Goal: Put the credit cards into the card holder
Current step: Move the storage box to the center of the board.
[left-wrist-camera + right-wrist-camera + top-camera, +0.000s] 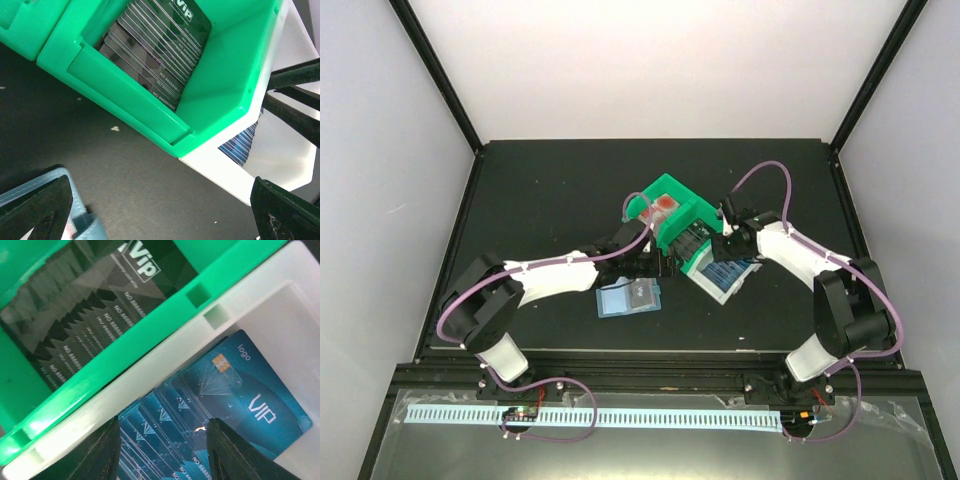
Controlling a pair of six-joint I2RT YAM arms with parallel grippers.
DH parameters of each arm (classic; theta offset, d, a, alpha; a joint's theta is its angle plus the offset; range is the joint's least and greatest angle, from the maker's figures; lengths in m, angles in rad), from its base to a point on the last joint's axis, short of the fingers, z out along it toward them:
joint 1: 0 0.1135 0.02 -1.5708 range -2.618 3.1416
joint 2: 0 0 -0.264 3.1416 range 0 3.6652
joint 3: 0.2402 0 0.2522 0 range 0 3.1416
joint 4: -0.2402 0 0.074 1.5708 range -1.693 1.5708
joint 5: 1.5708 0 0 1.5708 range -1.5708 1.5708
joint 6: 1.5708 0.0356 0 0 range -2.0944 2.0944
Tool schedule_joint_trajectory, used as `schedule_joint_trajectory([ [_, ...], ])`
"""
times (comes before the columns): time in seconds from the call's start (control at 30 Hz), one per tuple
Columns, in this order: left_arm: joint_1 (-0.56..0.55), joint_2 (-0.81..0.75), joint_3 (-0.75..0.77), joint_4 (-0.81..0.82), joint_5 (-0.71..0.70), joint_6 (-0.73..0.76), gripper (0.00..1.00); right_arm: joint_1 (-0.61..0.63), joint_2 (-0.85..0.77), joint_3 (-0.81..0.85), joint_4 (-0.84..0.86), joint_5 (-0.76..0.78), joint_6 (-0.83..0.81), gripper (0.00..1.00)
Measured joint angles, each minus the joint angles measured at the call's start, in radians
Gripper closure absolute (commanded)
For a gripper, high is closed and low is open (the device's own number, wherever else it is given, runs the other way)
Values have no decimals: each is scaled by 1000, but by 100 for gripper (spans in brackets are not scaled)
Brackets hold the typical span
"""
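The blue-teal card holder [628,298] lies open on the black table; its corner shows in the left wrist view [82,222]. Blue credit cards [240,390] are fanned in a white bin [705,288]. Dark blackish-green cards [155,50] fill a green bin [682,215], with red-and-white cards [663,205] in its far compartment. My left gripper [160,215] is open and empty over bare table between holder and green bin. My right gripper [162,455] is open just above the blue cards, its fingers [235,455] straddling the stack.
The white bin [280,150] abuts the green bin's near right side [220,100]. My right arm's fingers [295,95] reach into the white bin. Both arms meet close together at the bins in the table's middle.
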Motion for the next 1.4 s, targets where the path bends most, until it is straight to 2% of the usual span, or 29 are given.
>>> schedule_joint_trajectory([
  [0.2,10,-56,0,-45,-77,1,1,23,13,16,61,-67,13,48],
  [0.43,63,-64,1,-45,-77,2,3,64,98,127,84,-92,19,48],
  [0.77,183,2,8,-14,-14,-11,11,136,161,214,86,-21,-40,50],
  [0.87,219,44,12,16,34,-20,12,136,157,213,72,10,-84,54],
  [1.13,229,131,63,53,125,-37,13,121,140,213,15,49,-167,55],
  [1.4,209,213,99,82,146,-73,15,85,75,159,-1,6,-212,40],
])
